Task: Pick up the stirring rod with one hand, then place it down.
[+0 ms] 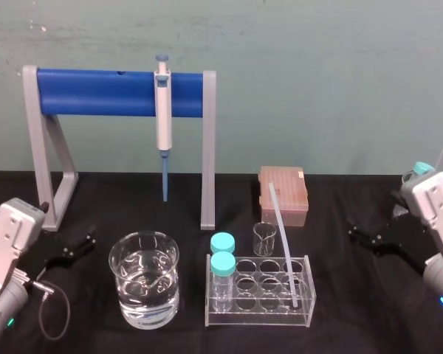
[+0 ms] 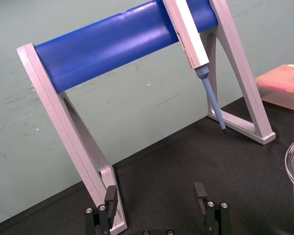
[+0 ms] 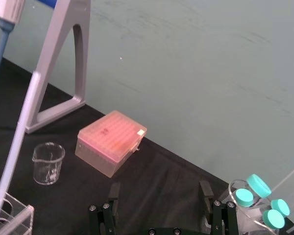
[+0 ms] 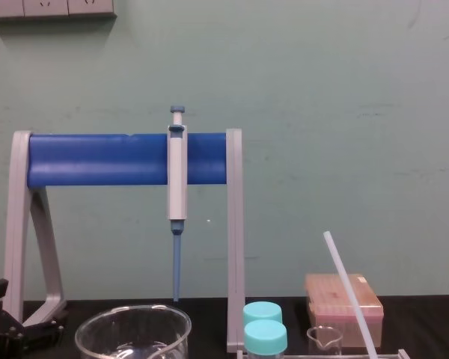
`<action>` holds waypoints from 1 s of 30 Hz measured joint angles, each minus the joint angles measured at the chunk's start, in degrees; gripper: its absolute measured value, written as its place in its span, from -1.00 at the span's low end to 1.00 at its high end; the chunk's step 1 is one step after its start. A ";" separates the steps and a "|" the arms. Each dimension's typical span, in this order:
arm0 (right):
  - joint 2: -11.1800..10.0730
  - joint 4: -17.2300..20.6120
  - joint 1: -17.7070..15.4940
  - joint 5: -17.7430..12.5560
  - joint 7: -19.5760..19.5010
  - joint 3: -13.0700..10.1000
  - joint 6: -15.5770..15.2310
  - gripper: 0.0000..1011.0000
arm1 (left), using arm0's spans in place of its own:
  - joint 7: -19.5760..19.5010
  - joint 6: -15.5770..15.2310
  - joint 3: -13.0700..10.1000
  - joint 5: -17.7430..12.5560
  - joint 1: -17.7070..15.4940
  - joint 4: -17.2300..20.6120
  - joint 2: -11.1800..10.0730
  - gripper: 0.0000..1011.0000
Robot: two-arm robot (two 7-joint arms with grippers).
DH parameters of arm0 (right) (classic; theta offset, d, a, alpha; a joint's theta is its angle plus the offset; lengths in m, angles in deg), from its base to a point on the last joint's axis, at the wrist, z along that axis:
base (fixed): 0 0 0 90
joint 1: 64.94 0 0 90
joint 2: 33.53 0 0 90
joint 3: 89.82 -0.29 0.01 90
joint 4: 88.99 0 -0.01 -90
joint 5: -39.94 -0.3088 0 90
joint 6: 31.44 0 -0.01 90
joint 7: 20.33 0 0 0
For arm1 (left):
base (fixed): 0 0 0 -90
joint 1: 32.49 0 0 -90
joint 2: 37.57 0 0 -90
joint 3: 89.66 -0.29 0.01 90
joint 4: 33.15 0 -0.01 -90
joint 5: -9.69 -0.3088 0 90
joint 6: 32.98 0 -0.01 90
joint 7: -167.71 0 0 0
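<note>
At the bench's [image 1: 369, 324] left edge your left gripper [image 1: 75, 247] sat low, spread wide and empty, beside the foot of the pipette stand [image 1: 48, 199]. Toward the front edge stood the water beaker [image 1: 144, 280], then the clear rack [image 1: 260, 308] near the middle. The stirring rod [image 1: 283, 243] leaned in one of the rack's right-hand holes, its top tilted back toward the pink tip box [image 1: 284, 193], with nothing gripping it. At the right edge your right gripper [image 1: 363, 236] hung just above the bench, also spread and empty, well apart from the rod. I judged the pick-up as not yet begun. The right gripper looked the nearer choice: you would need to bring it in around the upper shaft, clear of the small beaker [image 1: 263, 237], pinch, then lift along the rod's lean
</note>
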 joint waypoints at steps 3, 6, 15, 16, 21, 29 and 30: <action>-0.15 2.60 -0.77 -0.61 -0.22 -1.08 -2.12 0.99 | 0.00 0.00 0.00 0.00 0.00 0.00 0.00 0.99; -0.03 5.22 -1.52 -1.40 -0.23 -2.01 -4.25 0.99 | 0.00 0.00 0.00 0.00 0.00 0.00 0.00 0.99; 2.97 9.05 -1.42 -3.67 2.16 -2.31 -9.16 0.99 | 0.00 0.00 0.00 0.00 0.00 0.00 0.00 0.99; 3.69 9.14 -1.16 -4.17 2.73 -2.22 -9.88 0.99 | 0.00 0.00 0.00 0.00 0.00 0.00 0.00 0.99; 5.95 9.03 -0.25 -6.06 4.62 -2.15 -12.20 0.99 | 0.00 0.00 0.00 0.00 0.00 0.00 0.00 0.99; 9.30 6.99 2.32 -9.58 8.70 -2.04 -16.60 0.99 | 0.00 0.00 0.00 0.00 0.00 0.00 0.00 0.99; 9.52 6.75 2.64 -9.70 9.01 -1.96 -17.03 0.99 | 0.00 0.00 0.00 0.00 0.00 0.00 0.00 0.99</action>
